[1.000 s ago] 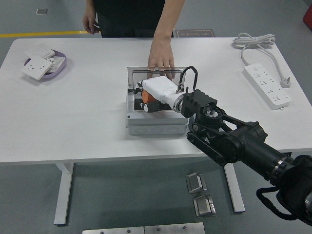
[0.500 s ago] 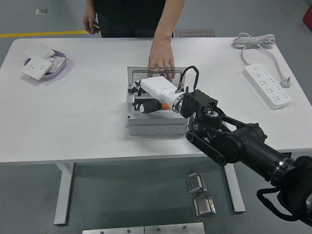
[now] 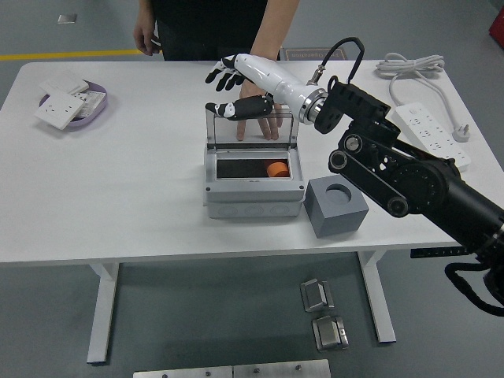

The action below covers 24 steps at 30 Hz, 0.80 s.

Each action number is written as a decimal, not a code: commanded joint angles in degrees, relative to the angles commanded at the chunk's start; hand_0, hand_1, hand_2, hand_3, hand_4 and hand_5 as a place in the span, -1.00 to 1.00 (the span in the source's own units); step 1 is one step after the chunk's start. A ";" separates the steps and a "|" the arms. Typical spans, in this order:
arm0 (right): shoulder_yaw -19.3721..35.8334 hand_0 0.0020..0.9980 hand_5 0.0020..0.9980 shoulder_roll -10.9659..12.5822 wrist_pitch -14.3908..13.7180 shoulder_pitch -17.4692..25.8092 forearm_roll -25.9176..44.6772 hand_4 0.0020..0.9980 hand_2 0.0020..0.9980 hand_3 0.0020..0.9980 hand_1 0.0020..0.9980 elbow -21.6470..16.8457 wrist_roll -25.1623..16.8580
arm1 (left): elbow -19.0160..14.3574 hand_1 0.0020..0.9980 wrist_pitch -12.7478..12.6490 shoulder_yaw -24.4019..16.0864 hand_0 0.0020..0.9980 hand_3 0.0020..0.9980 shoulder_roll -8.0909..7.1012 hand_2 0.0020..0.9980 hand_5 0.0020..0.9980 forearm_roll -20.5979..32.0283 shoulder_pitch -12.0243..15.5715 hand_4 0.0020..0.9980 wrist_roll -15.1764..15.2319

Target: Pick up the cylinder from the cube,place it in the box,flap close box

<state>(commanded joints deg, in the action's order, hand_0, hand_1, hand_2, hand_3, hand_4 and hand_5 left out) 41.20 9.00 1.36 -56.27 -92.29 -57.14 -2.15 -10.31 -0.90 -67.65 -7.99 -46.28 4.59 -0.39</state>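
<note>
Right robot hand (image 3: 234, 88): released, fingers spread and holding nothing, now raised above and behind the upright clear lid (image 3: 250, 128), having lifted out of the grey box (image 3: 253, 191) where it sat a second ago. Orange cylinder (image 3: 276, 168): lying inside the box at its right end, while the grey cube (image 3: 337, 206) stands bare-socketed just beside the box on the white worktop (image 3: 142, 173), so placing looks done and only closing the lid remains. Person's hand (image 3: 260, 110): resting behind the lid, as before.
</note>
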 joint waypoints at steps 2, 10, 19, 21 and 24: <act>-0.80 0.31 -0.22 -0.48 -0.05 -1.59 1.11 0.48 0.25 0.39 0.22 2.41 -0.65 | 0.00 0.28 -0.02 0.20 0.23 0.33 -0.08 0.27 -0.53 0.08 -0.05 0.40 -0.06; -4.99 0.30 -0.17 -3.34 -0.26 -4.95 5.55 0.52 0.24 0.39 0.22 15.33 -3.23 | 0.00 0.28 -0.03 0.88 0.23 0.32 -0.40 0.26 -0.55 0.23 -0.51 0.39 -0.12; -7.51 0.30 -0.16 -2.68 -1.00 -3.18 7.33 0.53 0.24 0.39 0.22 23.08 -4.11 | 0.00 0.28 -0.07 1.41 0.23 0.32 -0.47 0.26 -0.56 0.55 -0.54 0.38 -0.20; -7.97 0.30 -0.16 -2.33 -1.04 -2.60 7.07 0.53 0.24 0.39 0.22 22.40 -4.04 | 0.00 0.28 -0.06 1.40 0.23 0.32 -0.47 0.26 -0.56 0.56 -0.51 0.38 -0.16; -8.18 0.31 -0.16 -1.69 -1.05 -1.70 5.40 0.53 0.23 0.38 0.22 20.48 -3.82 | 0.00 0.28 -0.05 1.35 0.23 0.32 -0.42 0.26 -0.56 0.58 -0.46 0.38 -0.08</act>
<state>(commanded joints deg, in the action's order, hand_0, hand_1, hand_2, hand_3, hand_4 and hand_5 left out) 33.02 7.31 0.32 -57.97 -86.89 -36.66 -5.97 -10.31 -0.95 -66.30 -8.41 -45.70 4.13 -0.47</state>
